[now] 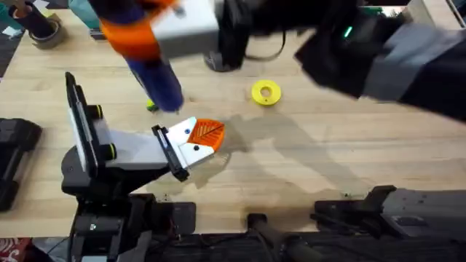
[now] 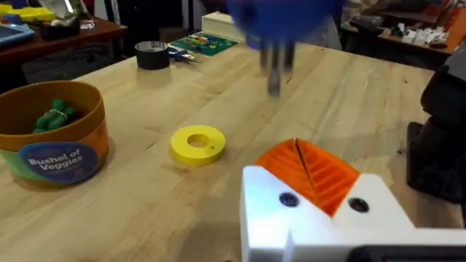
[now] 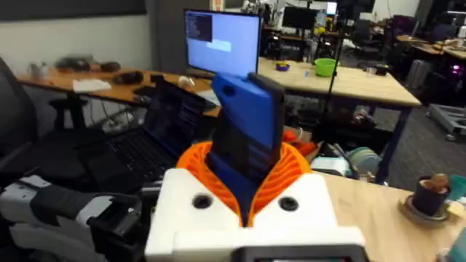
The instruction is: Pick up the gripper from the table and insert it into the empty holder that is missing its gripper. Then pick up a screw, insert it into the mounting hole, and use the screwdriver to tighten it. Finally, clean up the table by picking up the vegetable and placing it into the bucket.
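My right gripper [image 3: 247, 164] is shut on the blue screwdriver [image 3: 247, 127], orange ribbed fingers [image 3: 295, 171] on both sides of it. From above, the right gripper [image 1: 138, 36] holds the screwdriver [image 1: 160, 76] tip-down over the table's back left. A small yellow-green vegetable [image 1: 151, 105] peeks out beside the tip. My left gripper [image 1: 207, 133], a white bracket with orange fingers [image 2: 328, 178] pressed together, rests low at mid-table and holds nothing. The orange-brown bucket [image 2: 54, 142] stands beyond it with dark green pieces inside. The once-loose gripper is fitted in the left arm's holder, its screw in view.
A yellow disc [image 1: 266, 92] lies right of the screwdriver and between the left gripper and the bucket, the disc [image 2: 198, 143] flat on the wood. A tape roll [image 1: 44, 30] sits at the back right. A black roll [image 2: 153, 54] and pliers [image 2: 186, 54] lie farther back.
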Robot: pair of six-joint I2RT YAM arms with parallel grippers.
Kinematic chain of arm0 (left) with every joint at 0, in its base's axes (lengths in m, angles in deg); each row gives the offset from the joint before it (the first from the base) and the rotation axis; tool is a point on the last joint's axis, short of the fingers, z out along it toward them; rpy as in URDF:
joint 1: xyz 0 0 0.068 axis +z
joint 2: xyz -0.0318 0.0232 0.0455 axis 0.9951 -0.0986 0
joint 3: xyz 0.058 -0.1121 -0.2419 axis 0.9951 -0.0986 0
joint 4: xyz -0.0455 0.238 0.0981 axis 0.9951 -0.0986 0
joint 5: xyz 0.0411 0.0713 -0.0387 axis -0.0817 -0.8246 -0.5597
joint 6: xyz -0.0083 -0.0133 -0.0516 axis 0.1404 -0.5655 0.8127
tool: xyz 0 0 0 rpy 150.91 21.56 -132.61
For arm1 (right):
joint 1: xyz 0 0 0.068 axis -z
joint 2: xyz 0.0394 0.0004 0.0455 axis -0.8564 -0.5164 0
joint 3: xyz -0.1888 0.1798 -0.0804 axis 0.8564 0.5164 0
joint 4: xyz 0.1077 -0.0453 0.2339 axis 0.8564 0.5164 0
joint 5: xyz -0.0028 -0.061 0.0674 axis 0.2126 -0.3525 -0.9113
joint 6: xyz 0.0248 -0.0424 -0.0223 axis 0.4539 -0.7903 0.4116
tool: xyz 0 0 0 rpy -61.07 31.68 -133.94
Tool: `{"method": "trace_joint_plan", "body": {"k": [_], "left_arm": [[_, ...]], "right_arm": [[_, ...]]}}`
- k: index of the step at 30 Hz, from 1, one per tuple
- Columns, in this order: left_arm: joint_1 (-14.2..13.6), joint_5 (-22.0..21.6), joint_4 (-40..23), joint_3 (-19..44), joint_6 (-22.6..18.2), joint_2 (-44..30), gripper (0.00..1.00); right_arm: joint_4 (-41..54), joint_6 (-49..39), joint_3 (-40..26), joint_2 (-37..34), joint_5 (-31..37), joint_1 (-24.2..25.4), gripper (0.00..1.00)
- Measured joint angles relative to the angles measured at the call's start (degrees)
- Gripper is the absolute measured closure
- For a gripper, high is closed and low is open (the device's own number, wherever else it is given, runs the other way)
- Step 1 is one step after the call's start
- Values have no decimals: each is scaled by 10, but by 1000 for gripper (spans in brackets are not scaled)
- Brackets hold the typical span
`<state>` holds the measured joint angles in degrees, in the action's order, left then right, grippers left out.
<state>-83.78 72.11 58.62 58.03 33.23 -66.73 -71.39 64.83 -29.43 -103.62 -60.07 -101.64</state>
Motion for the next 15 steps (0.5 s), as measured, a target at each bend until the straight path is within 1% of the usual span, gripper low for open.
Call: {"method": "trace_joint_plan", "body": {"k": [3, 6, 9, 12, 13, 15], "left_arm": [[0, 0, 0, 0, 0, 0, 987], [0, 0, 0, 0, 0, 0, 987], [0, 0, 0, 0, 0, 0, 987], [0, 0, 0, 0, 0, 0, 987], [0, 0, 0, 0, 0, 0, 987], [0, 0, 0, 0, 0, 0, 987]], "right_arm": [[95, -35, -66, 0, 0, 1, 978], [226, -87, -127, 0, 4, 2, 978], [398, -158, -191, 0, 30, 3, 978], [567, -244, -256, 0, 105, 4, 978], [670, -323, -307, 0, 202, 5, 978], [718, -376, -331, 0, 272, 9, 978]]}}
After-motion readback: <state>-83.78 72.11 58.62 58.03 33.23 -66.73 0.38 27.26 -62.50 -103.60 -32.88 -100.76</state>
